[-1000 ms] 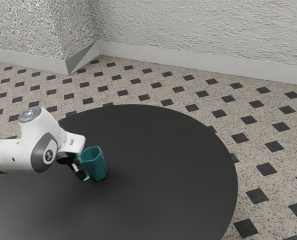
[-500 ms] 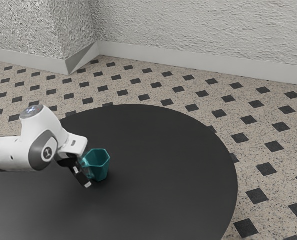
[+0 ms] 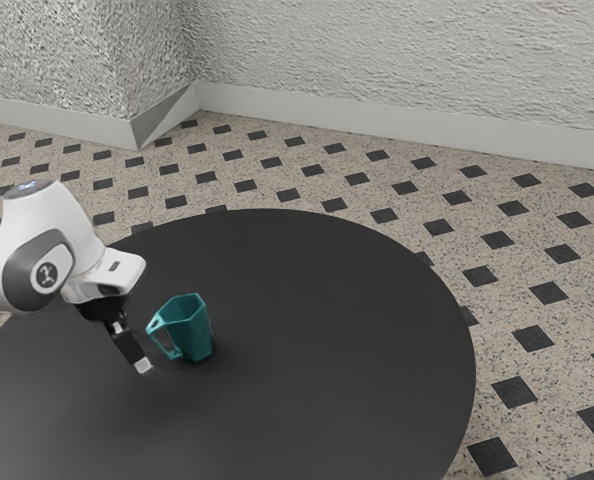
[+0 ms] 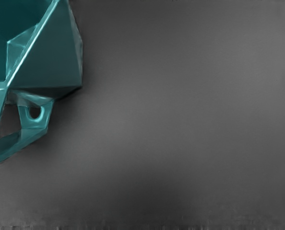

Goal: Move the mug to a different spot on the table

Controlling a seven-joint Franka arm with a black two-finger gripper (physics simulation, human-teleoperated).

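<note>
The teal mug [image 3: 184, 327] stands upright on the round black counter [image 3: 337, 300], towards the exterior view's left, its handle turned to the hand [image 3: 135, 358]. The hand hangs just beside the handle, apart from it, and holds nothing; whether it is apart or together cannot be told. In the wrist view the mug [image 4: 44, 52] rests on the counter [image 4: 190, 120].

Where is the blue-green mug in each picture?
Exterior view: the mug stands upright on the black table, toward the exterior view's left.
Wrist view: the mug is close up, seen from above, bare table beside it.
Shared landmark: the mug's handle, over the black table.
</note>
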